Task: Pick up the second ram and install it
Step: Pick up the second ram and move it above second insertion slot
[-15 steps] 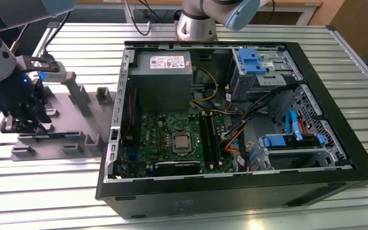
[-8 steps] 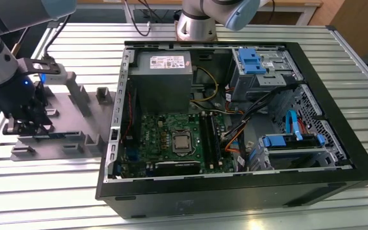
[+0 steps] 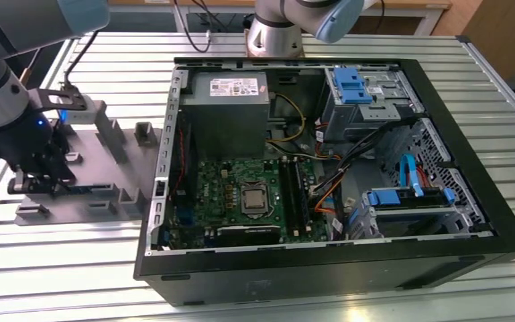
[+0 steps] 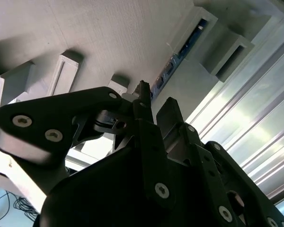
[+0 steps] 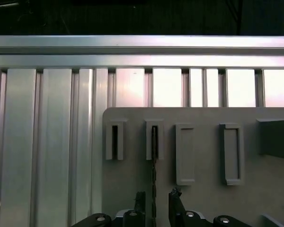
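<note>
The second ram stands on edge in the slots of the grey fixture, and it looks like a thin dark line in the first wrist view. In the second wrist view its blue board runs from a slotted peg toward the fingers. My gripper is open and straddles the near end of the stick, with one black fingertip on each side and a small gap to the board. In the exterior view, the gripper hangs low over the fixture at the exterior view's left.
An open computer case lies on the slatted aluminium table, to the fixture's right in the exterior view. Inside are the green motherboard, a grey power supply and blue drive brackets. A second arm's base stands behind the case.
</note>
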`<action>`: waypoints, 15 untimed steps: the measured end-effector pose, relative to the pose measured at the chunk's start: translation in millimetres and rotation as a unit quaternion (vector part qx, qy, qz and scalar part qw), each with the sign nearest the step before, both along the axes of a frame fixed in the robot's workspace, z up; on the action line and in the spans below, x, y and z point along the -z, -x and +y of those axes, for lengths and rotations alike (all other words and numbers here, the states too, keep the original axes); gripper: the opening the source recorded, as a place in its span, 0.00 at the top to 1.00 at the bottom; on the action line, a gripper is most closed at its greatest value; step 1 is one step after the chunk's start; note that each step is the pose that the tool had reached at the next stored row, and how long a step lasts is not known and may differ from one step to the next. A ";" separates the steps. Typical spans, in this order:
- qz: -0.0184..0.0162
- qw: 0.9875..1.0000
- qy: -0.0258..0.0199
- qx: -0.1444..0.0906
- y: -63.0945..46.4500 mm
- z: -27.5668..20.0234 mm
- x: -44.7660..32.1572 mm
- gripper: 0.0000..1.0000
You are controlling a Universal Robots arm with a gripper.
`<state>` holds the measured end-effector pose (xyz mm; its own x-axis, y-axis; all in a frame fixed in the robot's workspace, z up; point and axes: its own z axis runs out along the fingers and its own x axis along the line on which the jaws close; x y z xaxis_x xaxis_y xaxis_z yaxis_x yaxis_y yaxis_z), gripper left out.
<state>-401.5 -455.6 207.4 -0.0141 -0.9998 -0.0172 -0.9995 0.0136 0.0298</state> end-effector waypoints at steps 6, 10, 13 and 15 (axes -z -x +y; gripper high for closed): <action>0.000 1.000 0.000 -0.001 0.2 -0.5 6.6 0.67; 0.000 1.000 0.000 -0.001 0.4 -0.4 7.0 0.67; 0.000 1.000 0.000 -0.001 0.8 -0.4 7.7 0.67; 0.000 1.000 0.000 -0.001 1.5 -0.4 8.5 0.67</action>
<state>-403.0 -456.0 199.0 -0.0125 -0.9998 -0.0172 -0.9995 0.0120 0.0298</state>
